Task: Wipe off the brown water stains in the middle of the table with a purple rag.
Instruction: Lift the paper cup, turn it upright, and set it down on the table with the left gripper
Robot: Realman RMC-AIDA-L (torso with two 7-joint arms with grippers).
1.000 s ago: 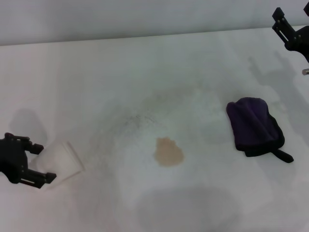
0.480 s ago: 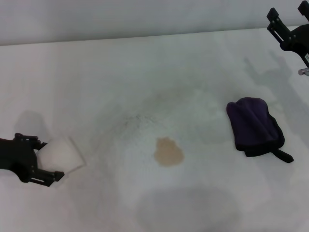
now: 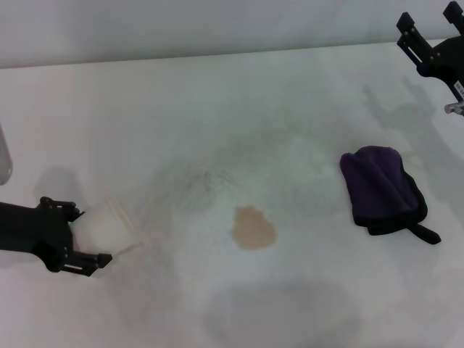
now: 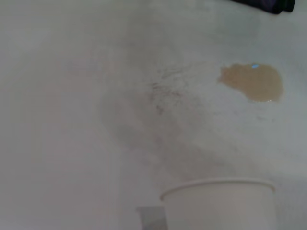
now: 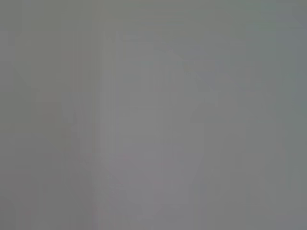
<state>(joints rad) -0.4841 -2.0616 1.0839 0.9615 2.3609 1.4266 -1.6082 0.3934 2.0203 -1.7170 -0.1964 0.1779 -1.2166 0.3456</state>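
Note:
The brown water stain [image 3: 254,228] is a small tan blotch in the middle of the white table [image 3: 217,109]; it also shows in the left wrist view [image 4: 252,81]. The purple rag [image 3: 384,190] lies folded to the right of the stain, with nothing touching it; a sliver of it shows in the left wrist view [image 4: 268,4]. My right gripper [image 3: 429,20] is open and empty, raised at the far right behind the rag. My left gripper [image 3: 90,234] is at the near left, starting to close on a white paper cup [image 3: 110,223], well left of the stain.
The cup's rim [image 4: 218,184] fills the near part of the left wrist view. Faint grey smudges [image 3: 203,177] lie behind the stain. The table's back edge [image 3: 217,54] meets a pale wall. The right wrist view shows only plain grey.
My left gripper has moved right along the near left of the table and is now around the cup. My right gripper has shifted slightly left. The rag and stain have not moved.

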